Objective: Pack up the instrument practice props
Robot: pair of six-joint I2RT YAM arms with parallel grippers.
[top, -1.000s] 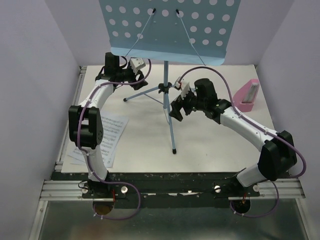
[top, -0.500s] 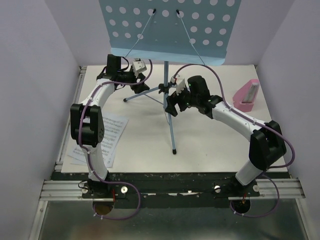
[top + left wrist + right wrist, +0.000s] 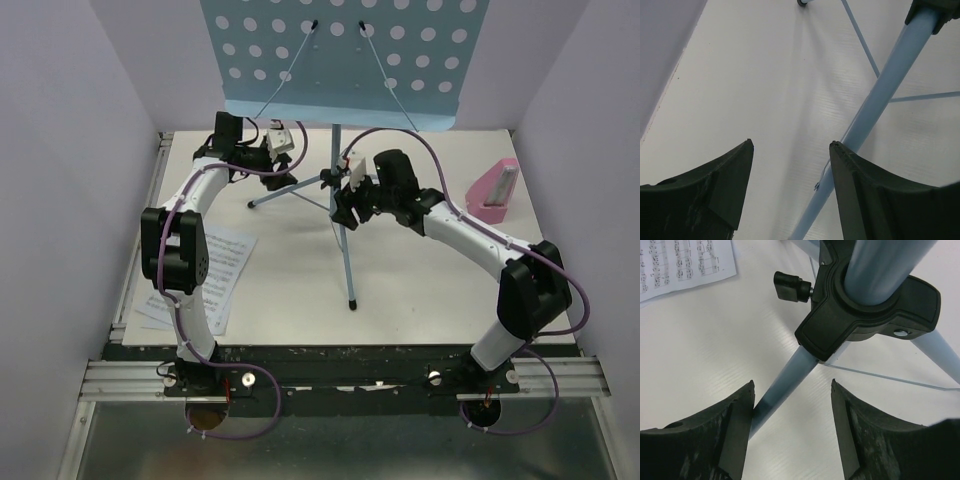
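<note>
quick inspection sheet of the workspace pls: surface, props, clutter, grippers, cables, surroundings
surface: white table, props on it
job's things: stand upright at centre back; sheet music flat at left, partly under the left arm; metronome at right, apart
clutter: nothing seen
grippers: left gripper open at one of the stand's legs; right gripper open, a stand leg showing between its jaws
cables: purple cables along both arms
surroundings: plain walls left and right; metal rail at near edge

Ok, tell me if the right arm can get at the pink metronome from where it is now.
Probably yes. The right gripper is open at the music stand leg hub, holding nothing, and the metronome stands alone on the table on that arm's own side, with no other object between them.
</note>
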